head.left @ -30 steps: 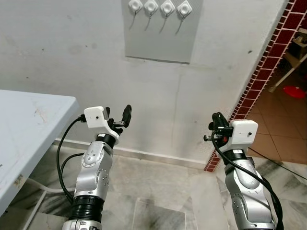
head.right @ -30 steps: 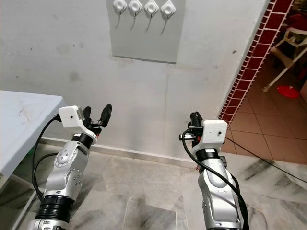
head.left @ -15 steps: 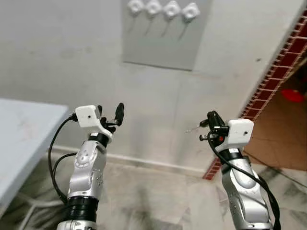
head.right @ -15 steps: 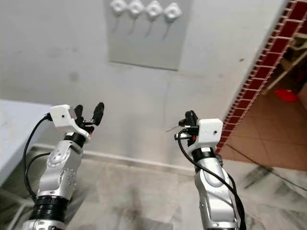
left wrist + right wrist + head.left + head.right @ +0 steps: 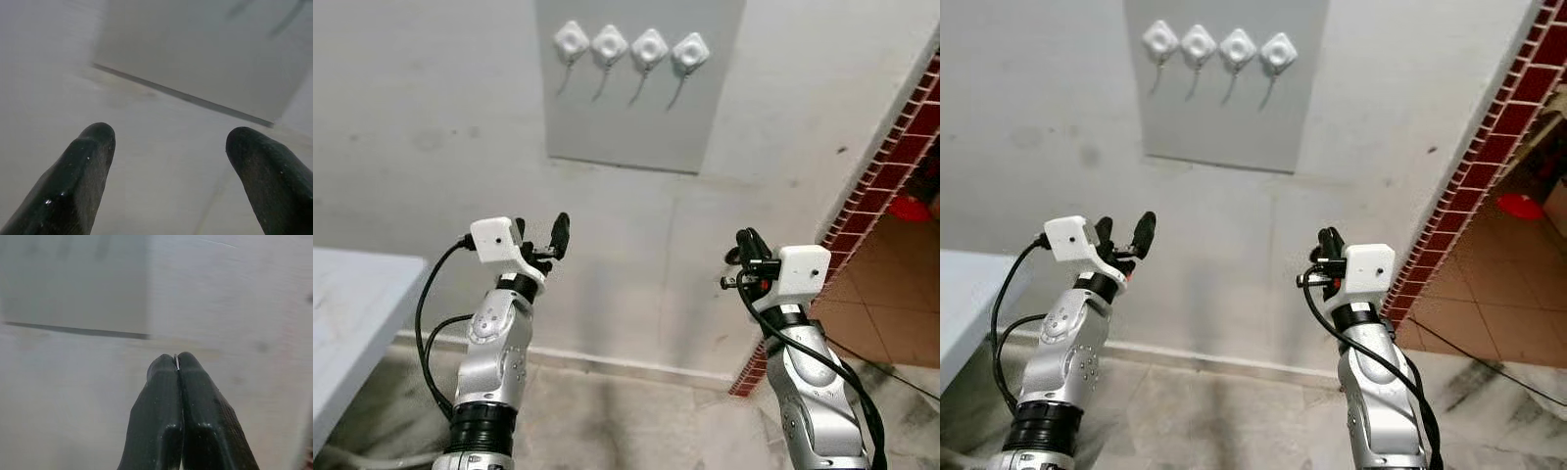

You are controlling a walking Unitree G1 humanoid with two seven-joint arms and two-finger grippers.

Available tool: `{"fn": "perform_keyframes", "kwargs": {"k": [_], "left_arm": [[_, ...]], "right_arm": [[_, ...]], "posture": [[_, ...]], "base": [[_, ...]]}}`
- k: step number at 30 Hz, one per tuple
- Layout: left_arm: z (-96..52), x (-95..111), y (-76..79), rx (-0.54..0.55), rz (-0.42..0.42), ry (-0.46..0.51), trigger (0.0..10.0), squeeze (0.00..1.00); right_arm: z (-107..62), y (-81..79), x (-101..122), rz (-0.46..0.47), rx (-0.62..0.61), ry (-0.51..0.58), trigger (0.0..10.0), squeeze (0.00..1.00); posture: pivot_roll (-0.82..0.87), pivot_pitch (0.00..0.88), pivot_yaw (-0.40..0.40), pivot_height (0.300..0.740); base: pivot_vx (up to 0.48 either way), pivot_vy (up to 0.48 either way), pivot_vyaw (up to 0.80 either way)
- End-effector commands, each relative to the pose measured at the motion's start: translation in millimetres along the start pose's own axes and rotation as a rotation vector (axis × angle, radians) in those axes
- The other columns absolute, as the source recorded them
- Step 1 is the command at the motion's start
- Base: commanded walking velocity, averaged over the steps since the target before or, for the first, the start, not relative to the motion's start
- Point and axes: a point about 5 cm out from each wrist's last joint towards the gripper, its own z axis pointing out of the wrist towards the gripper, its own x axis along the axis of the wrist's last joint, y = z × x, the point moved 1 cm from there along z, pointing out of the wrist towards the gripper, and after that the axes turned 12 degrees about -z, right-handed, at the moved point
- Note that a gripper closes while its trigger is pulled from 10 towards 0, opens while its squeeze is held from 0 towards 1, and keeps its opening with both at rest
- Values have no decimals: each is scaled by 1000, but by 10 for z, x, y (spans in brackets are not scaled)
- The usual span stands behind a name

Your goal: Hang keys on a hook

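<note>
You can't make out the keys: only a thin metal sliver (image 5: 176, 361) shows, pinched between the closed fingers of the right gripper (image 5: 177, 363), too small to identify. A small metal bit juts beside the right gripper in the left eye view, also unclear. The 4 hooks (image 5: 630, 47) are clear in shape: white diamond pads, each with a thin wire hook below. The grey panel (image 5: 636, 117) is cut off at the top edge. The desk (image 5: 352, 313) runs off the left edge. The left wrist view is blurred.
</note>
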Motion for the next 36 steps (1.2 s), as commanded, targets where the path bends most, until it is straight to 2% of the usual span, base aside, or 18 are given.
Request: {"fn": "perform_keyframes", "kwargs": {"k": [1, 12, 21, 24, 30, 36], "left_arm": [[25, 43, 41, -17, 8, 10, 10000, 0], [27, 33, 38, 7, 20, 16, 10000, 0], [36, 33, 210, -100, 68, 3, 10000, 0], [49, 59, 288, -142, 83, 6, 10000, 0], [62, 107, 421, -212, 101, 9, 10000, 0], [60, 162, 575, -303, 132, 8, 10000, 0]], "right_arm": [[22, 31, 55, 3, -9, 18, 10000, 0], [22, 28, 60, 2, -4, 19, 10000, 0], [89, 6, 97, -15, 43, 38, 10000, 0], [156, 2, 170, 30, 85, 68, 10000, 0], [268, -21, 291, 26, 170, 131, 10000, 0], [486, -44, 487, 35, 229, 211, 10000, 0]], "posture": [[-43, 0, -24, 740], [-43, 0, -25, 740], [-45, 0, -21, 740], [-46, 0, -18, 740], [-43, 0, -15, 740], [-34, 0, -17, 740]], "base": [[420, 0, 0], [358, 0, 0], [0, 0, 0], [0, 0, 0], [0, 0, 0], [0, 0, 0]]}}
